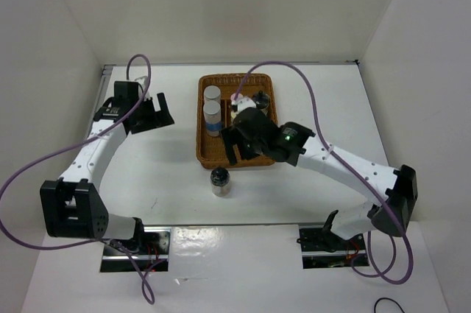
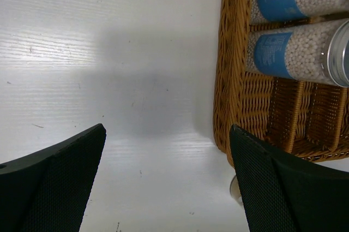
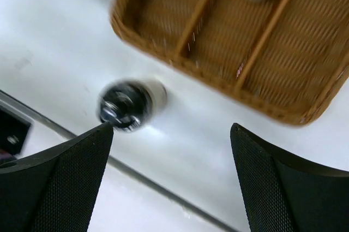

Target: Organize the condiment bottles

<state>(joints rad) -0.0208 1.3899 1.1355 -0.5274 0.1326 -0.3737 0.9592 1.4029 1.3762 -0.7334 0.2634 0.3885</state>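
White bottles (image 1: 212, 113) (image 2: 294, 52), two of them, silver tops and blue bands, stand upright one behind the other in the left column of the tray (image 1: 200, 132) (image 2: 232, 79), close together; can't tell if they touch. Tray sits mid-table (image 1: 140, 180), closer to the far edge than the near one. Pink-capped bottle (image 1: 239, 97) is in the tray too, at the far end of the next column, partly behind my right arm. Something else sits right of it, too hidden to name. Black-capped bottle (image 1: 220, 180) (image 3: 128, 106) stands alone on the table just off the tray's near edge, nearer the tray's left corner, not touching the wicker; blurred in my right wrist view.

My right pincer (image 1: 237, 149) (image 3: 172, 180) hangs over the near part of the tray, fingers (image 3: 60, 183) spread wide, nothing between them. My left pincer (image 1: 152, 115) (image 2: 169, 180) hovers over the table between its left edge and the tray, in the far half, not touching the tray. Its fingers (image 2: 283, 183) are wide apart and hold nothing. In the left wrist view the tray's wall is just beside one finger, with the white bottles beyond it.
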